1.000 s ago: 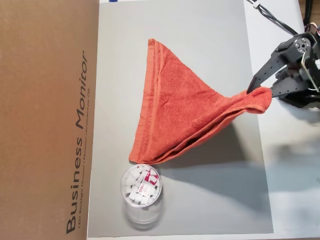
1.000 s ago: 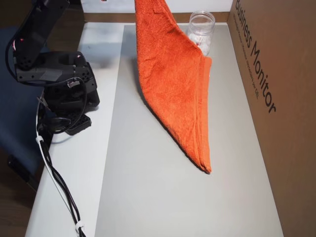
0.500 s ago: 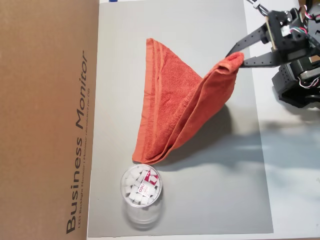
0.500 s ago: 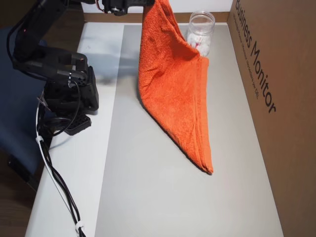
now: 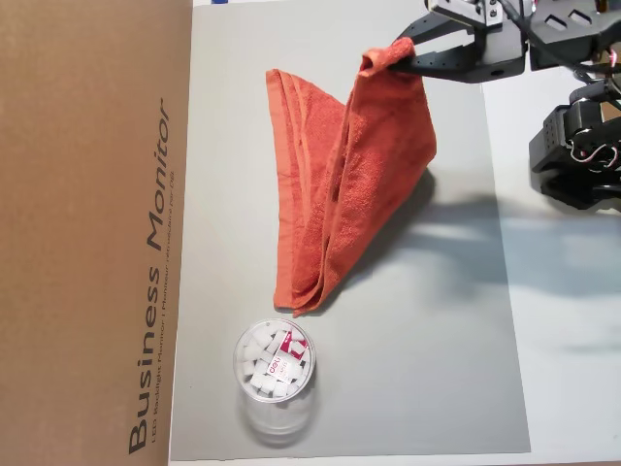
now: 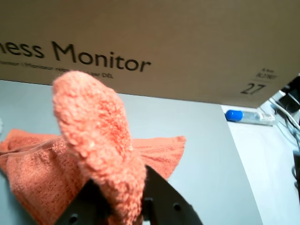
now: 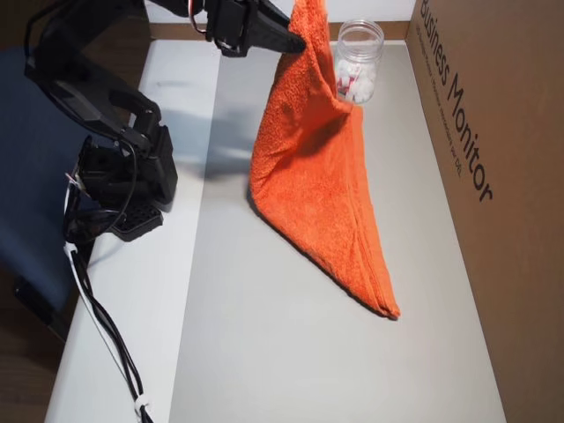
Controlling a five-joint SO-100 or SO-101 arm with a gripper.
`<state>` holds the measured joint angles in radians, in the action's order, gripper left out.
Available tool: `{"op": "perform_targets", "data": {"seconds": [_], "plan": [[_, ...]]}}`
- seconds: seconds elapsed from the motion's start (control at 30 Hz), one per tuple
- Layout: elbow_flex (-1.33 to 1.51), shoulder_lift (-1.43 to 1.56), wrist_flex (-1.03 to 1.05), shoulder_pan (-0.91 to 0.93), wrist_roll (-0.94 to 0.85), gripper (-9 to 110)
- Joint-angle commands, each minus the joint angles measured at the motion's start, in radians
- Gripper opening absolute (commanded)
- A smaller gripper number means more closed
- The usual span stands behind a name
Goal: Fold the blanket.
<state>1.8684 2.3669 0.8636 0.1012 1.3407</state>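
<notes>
The blanket (image 5: 340,184) is an orange-red terry towel. One corner is lifted high and the rest hangs down to the grey mat, its lower edge folded in layers. It also shows in the other overhead view (image 7: 308,167) and in the wrist view (image 6: 93,136). My black gripper (image 5: 393,55) is shut on the raised corner. It shows in the other overhead view (image 7: 300,40) at the top, and in the wrist view (image 6: 124,201) the terry corner sticks up between its fingers.
A brown cardboard box (image 5: 92,233) printed "Business Monitor" borders the grey mat (image 5: 437,369). A clear jar (image 5: 275,374) of white pieces stands near the towel's low end. The arm's base (image 7: 119,181) and cables sit on the white table beside the mat.
</notes>
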Motion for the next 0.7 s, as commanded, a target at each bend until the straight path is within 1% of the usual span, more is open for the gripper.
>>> {"op": "perform_targets", "data": {"seconds": [0.0,0.13,0.67], "plan": [[-0.071,-0.057,-0.072,0.032,0.014,0],[-0.072,-0.140,-0.175,0.069,0.014,0],[-0.066,-0.440,-0.417,0.218,0.017,0]]}}
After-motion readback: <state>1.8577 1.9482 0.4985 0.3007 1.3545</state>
